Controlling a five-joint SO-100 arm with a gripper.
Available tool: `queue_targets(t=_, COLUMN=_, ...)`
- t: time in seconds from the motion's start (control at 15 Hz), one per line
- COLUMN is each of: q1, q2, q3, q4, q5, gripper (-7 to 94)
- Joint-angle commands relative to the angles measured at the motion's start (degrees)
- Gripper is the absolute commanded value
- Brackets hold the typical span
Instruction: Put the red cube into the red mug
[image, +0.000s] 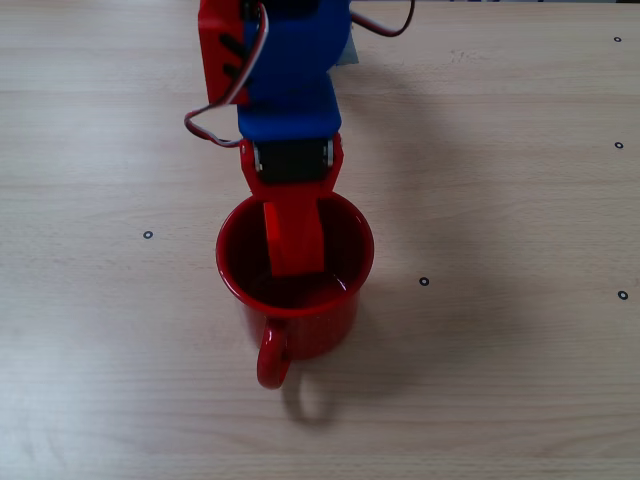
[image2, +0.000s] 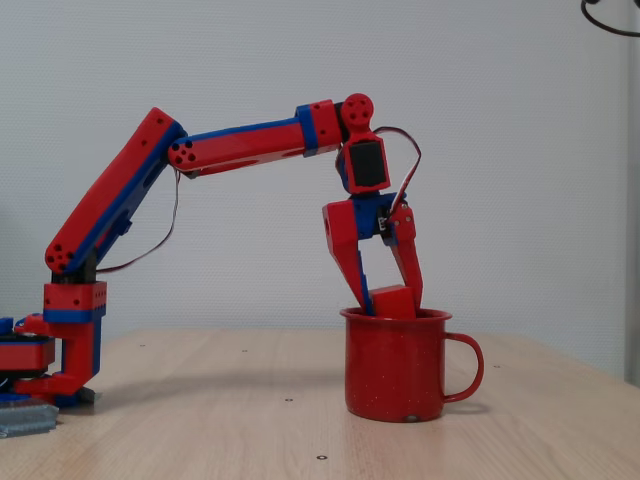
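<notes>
Side-on fixed view: gripper (image2: 392, 300) pinches the cube (image2: 394, 301) between its two fingers, centre frame, cube half sunk below the mug (image2: 396, 365) rim, w/ its top poking above. Overhead fixed view: fingers reach down into the mug (image: 340, 310) mouth at frame centre; cube itself hidden there by the arm. Step in hand, I'd say: release. To do it well: keep wrist centred over the opening, spread jaws just enough, no sideways drag vs the rim, then lift straight up. Handle (image2: 465, 367) points away from the base, clear of arm.
</notes>
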Motion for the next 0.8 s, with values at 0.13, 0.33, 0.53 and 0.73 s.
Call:
queue_targets(t=0.13, q1=-1.0, q2=3.2, q3=-4.4, q4=-1.5, q5=0.4, gripper=0)
queue_targets(t=0.33, q1=-0.8, q2=3.3, q3=-4.2, q4=-1.4, q5=-0.7, gripper=45)
queue_targets(t=0.53, q1=-0.3, q2=3.6, q3=-4.6, q4=-1.1, q5=-0.3, gripper=60)
queue_targets(t=0.73, q1=0.0, q2=3.9, q3=-4.6, q4=-1.1, q5=-0.6, gripper=60)
